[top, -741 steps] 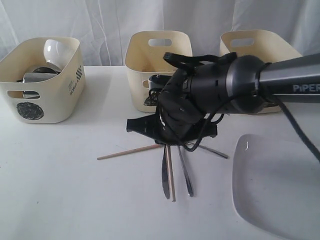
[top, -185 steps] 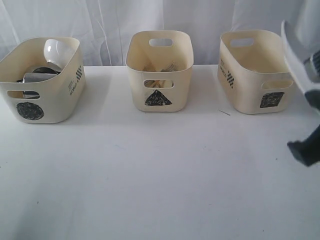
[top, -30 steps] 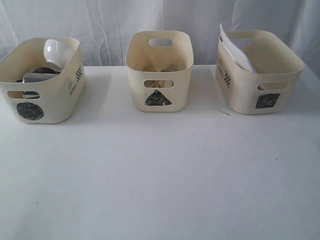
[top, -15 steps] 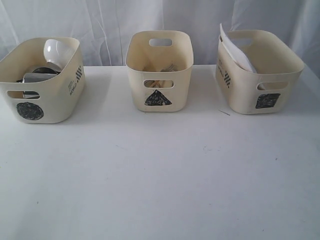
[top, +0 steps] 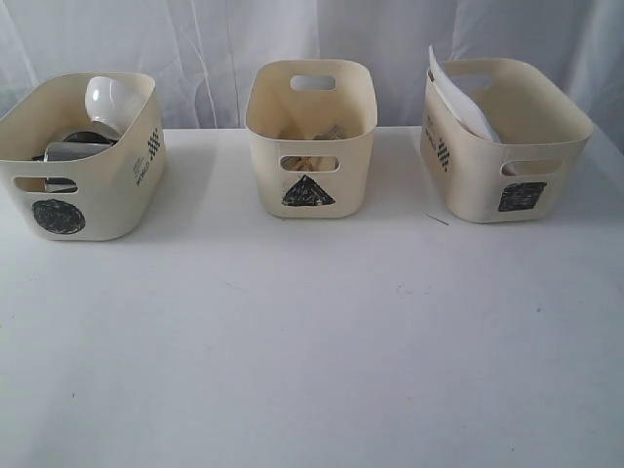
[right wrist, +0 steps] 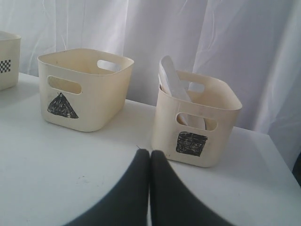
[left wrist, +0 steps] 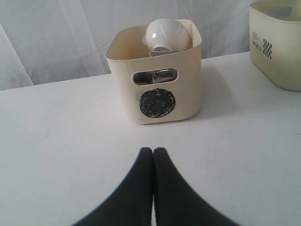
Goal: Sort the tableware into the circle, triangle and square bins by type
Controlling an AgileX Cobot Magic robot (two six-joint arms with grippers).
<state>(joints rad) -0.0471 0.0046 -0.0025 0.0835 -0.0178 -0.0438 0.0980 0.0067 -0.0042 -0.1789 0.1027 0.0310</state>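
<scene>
Nearest to me, at the bottom edge of each wrist view, both my left jaws and my right jaws are pressed together with nothing between them. They sit low over the bare tabletop (top: 312,370), the left pair aimed at the circle bin (top: 97,200), the right pair at the gap between the other two tubs. Neither arm shows in the exterior view, so I judge both are parked clear of the work. Farther up that view no tableware lies loose. At the left, the circle bin holds the round vessels, with a white bowl (top: 109,97) upside down above a steel mug (top: 68,151). At upper centre, the triangle bin (top: 341,190) holds the wooden chopsticks (top: 304,134) and other slim pieces. At upper right, the white square plate (top: 463,97) leans on edge in the square bin (top: 478,190), probably too wide to lie flat. The sorting looks finished to me.
</scene>
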